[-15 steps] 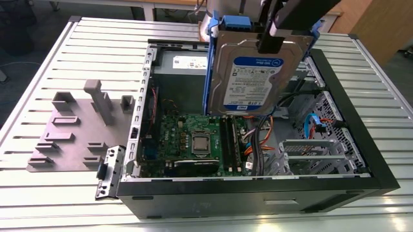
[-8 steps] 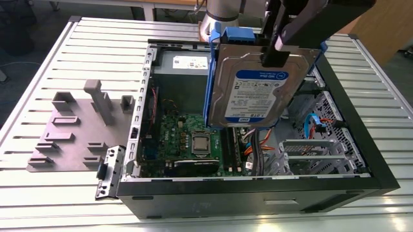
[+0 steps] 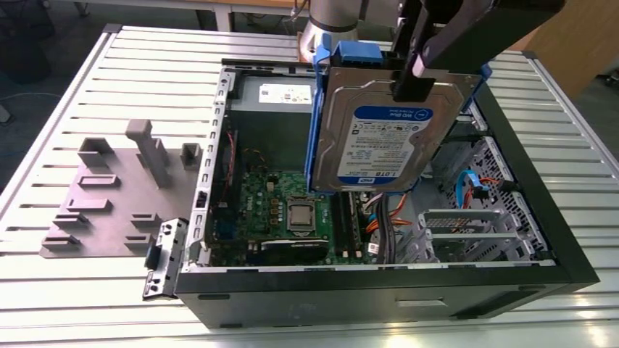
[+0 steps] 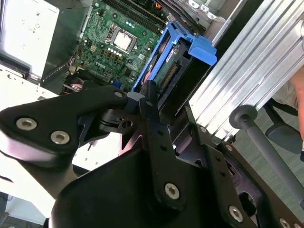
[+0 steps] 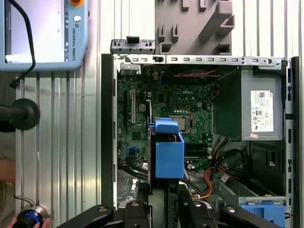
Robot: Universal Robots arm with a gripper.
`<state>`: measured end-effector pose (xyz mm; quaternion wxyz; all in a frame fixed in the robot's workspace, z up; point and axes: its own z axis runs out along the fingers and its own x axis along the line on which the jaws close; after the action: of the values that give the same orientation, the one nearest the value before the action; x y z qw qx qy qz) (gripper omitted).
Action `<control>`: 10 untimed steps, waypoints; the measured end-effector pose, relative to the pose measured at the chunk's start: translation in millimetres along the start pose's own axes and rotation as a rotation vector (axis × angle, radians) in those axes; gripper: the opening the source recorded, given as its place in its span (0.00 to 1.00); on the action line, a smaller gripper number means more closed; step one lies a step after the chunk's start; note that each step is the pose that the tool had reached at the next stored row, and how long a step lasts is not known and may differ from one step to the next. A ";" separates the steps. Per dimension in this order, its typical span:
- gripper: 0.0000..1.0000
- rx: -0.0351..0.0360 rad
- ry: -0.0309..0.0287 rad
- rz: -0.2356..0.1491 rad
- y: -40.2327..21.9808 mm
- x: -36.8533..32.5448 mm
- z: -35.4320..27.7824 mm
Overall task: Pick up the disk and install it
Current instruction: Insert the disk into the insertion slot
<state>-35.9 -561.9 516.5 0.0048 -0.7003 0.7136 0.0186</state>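
gripper clamped on disk at its top edge, so the disk hangs on edge right below the fingers, label out. open case and motherboard sit underneath, upright hold likely for wall clearance

You see the black metal gripper clamped on the flat silver hard disk in blue plastic rails; it hangs edge-on above the green motherboard; the ribbed silver aluminium table runs alongside.
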 end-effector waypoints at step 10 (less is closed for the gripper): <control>0.35 0.0000 0.0000 0.000 -8.1 -0.1 -0.1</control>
<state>-27.8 -562.0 516.5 0.0048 -0.7003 0.7136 0.0186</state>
